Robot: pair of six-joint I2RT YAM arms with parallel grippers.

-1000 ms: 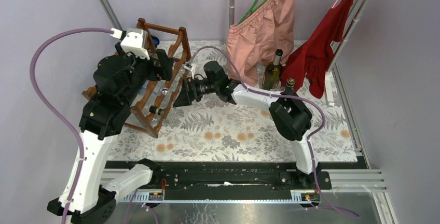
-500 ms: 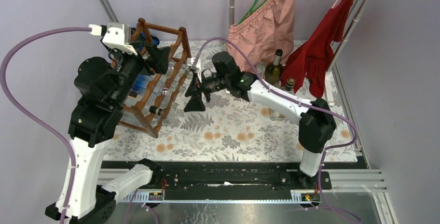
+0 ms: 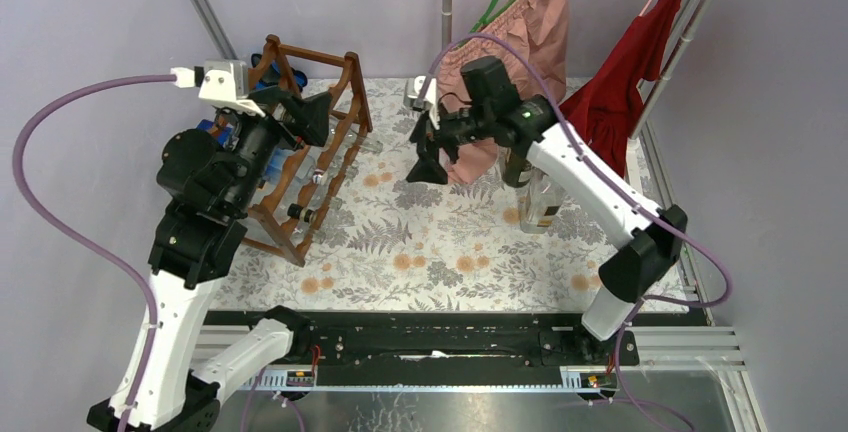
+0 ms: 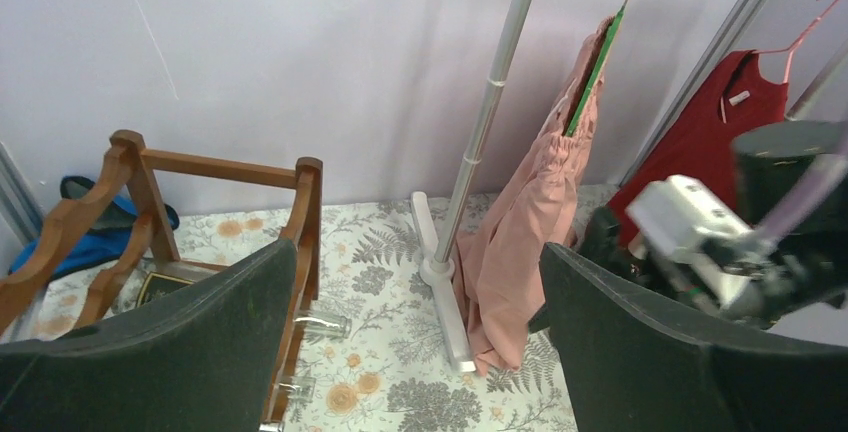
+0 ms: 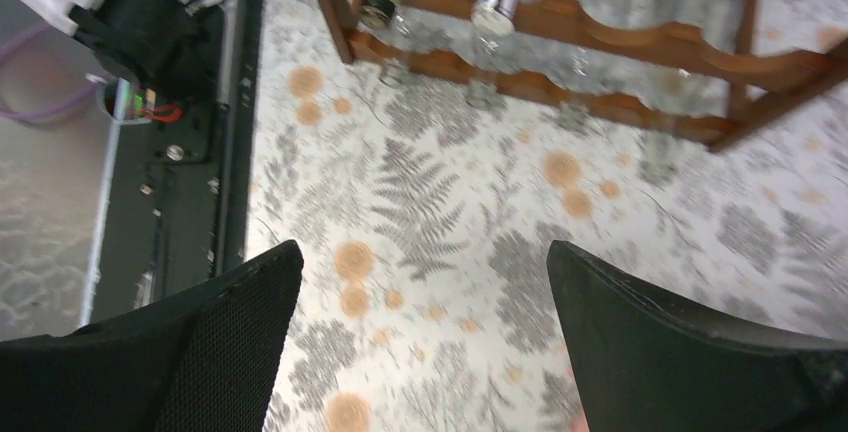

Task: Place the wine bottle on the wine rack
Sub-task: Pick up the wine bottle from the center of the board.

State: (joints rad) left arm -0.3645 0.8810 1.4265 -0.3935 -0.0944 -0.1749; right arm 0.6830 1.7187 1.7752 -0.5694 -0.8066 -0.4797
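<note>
Racked bottles [image 5: 490,10] are seen lying in the rack [image 3: 312,52] at the table's [image 3: 430,252] far left corner. A standing bottle [image 3: 541,206] is left near the far right. The left gripper [image 3: 306,112] and right gripper [image 3: 425,154] are spread wide, empty. One placement looks finished. Next, the standing bottle must be grasped.

The fern-print table [image 3: 430,242] carries the wine rack [image 3: 310,50] at left and a clear bottle [image 3: 541,202] standing at right.
</note>
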